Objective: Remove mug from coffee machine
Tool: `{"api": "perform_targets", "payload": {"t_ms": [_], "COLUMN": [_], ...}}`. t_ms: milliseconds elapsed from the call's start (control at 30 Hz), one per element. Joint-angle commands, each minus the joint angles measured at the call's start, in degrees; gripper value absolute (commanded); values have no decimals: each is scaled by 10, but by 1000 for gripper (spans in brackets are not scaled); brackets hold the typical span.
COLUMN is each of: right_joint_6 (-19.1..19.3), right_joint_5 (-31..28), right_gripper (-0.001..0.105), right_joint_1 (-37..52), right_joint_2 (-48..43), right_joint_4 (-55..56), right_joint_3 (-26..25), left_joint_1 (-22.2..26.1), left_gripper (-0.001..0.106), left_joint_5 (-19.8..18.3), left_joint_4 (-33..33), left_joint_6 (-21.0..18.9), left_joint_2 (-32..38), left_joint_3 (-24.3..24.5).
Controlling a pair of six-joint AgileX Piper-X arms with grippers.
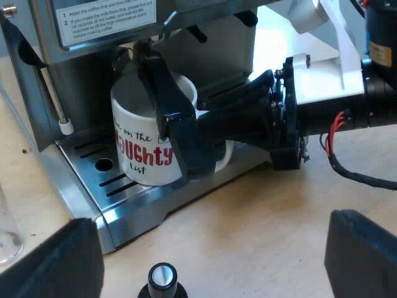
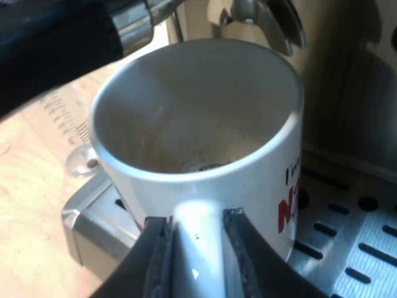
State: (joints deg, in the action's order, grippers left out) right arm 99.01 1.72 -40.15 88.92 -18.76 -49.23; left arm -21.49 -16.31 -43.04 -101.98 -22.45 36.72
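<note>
Obs.: mug [image 1: 139, 146] [image 2: 205, 112] stands upright on the drip tray [image 1: 93, 180] of the espresso machine [image 1: 105, 25], directly beneath the spouts of the metal holder [image 2: 248, 15] locked into the machine's front.

Right tool [image 2: 198, 261] [image 1: 201, 146]: clenched on the mug's handle, one finger pressed to each side of it close to the mug wall. The mug base rests on the tray, so it is not yet lifted.

Left tool [image 1: 208, 248]: released, fingers spread wide and grasping nothing. It hovers over the tabletop [image 1: 248, 211] above a tamper [image 1: 162, 277] with a black knob, well apart from the mug.

Key relation: the handle points outward from the machine, straight at the right tool, so the right arm is the nearer one and the mug lies dead ahead of it. The mug's long axis is vertical and the spouts sit just above the rim (little headroom, by judgement).

Judgement: the withdrawal likely has to run outward along the tray line, with only a slight lift, keeping the mug level. Something brownish lies low inside it, and how much cannot be told.
</note>
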Motion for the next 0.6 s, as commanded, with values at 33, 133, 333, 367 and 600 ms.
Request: {"api": "perform_targets", "payload": {"t_ms": [33, 133, 333, 367, 600], "right_joint_6": [-3, -3, -3, -3, -3], "right_joint_5": [5, -6, -8, -17, -29], "right_gripper": [0, 0, 0, 0, 0], "right_joint_1": [-2, -2, -2, -2, -2], "right_joint_2": [-13, -33, -89, -102, -168], "right_joint_4": [10, 10, 10, 10, 20], "right_joint_3": [7, 29, 78, 87, 122], "left_joint_1": [-3, -3, -3, -3, -3], "left_gripper": [79, 79, 79, 79, 79], "left_joint_5": [-3, -3, -3, -3, -3], "left_joint_4": [8, 8, 8, 8, 8], "left_joint_6": [-7, -7, -7, -7, -7], "left_joint_2": [-1, -1, -1, -1, -1], "left_joint_3": [5, 5, 5, 5, 5]}}
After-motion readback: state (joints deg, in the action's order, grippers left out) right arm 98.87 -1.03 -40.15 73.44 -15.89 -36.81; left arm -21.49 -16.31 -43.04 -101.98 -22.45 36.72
